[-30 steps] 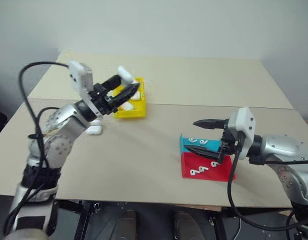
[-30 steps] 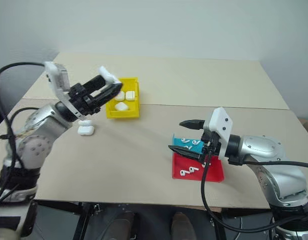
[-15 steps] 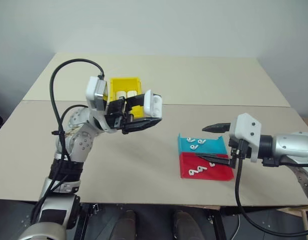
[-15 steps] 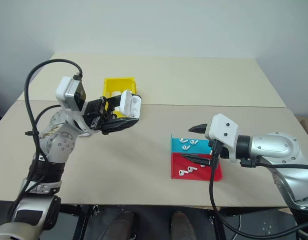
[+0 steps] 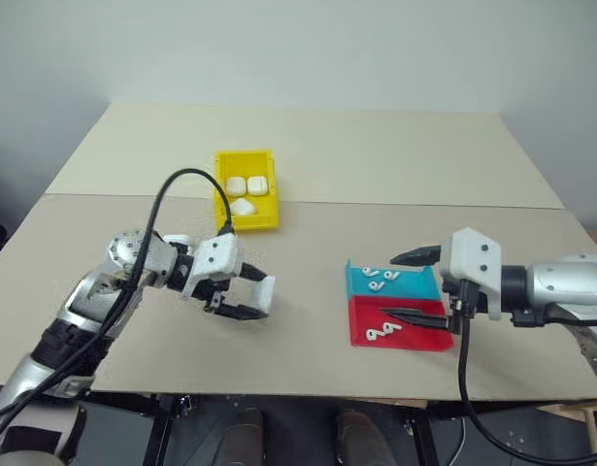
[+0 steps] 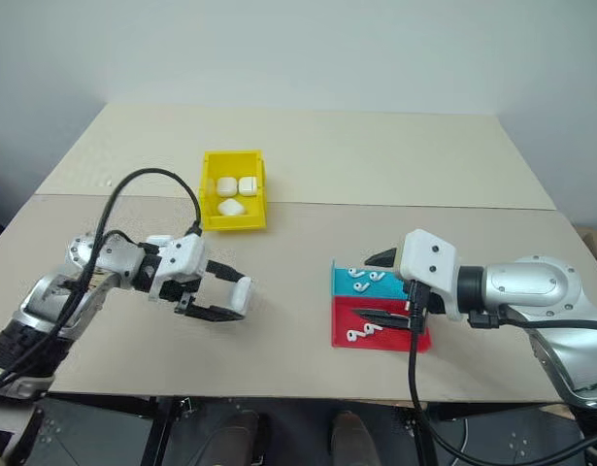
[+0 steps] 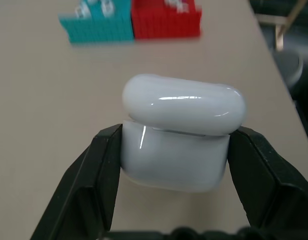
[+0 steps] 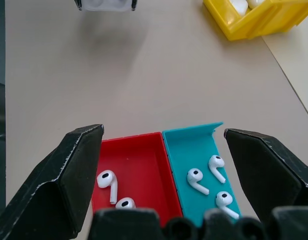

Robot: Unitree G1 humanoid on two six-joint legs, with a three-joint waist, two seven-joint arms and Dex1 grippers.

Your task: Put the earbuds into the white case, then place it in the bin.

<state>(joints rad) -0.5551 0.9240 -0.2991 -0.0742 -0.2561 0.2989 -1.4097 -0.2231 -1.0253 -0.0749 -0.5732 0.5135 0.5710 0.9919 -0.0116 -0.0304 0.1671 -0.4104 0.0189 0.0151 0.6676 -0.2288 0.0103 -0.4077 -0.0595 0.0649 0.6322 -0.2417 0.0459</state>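
Observation:
My left gripper [image 5: 246, 297] is shut on the white case [image 7: 180, 136], one black finger [image 7: 91, 186] pressing each side. The case's lid is open. It hangs low over the table, left of the middle [image 5: 262, 290]. My right gripper [image 5: 417, 285] stands open just above the blue tray [image 8: 194, 150] and the red tray [image 8: 138, 160]. Nothing is between its fingers. Three earbuds [image 8: 107, 181] lie in the red tray and three earbuds [image 8: 196, 180] in the blue one. The yellow bin [image 5: 221, 194] sits further back on the left.
Three white cases [image 5: 248, 184] lie inside the yellow bin. A seam [image 5: 424, 205] runs across the tabletop right under the bin. Bare table lies between the two grippers [image 5: 308, 282].
My left arm has swung away from the bin and dropped low over the table, with the white case still in its grip. The right gripper has barely moved.

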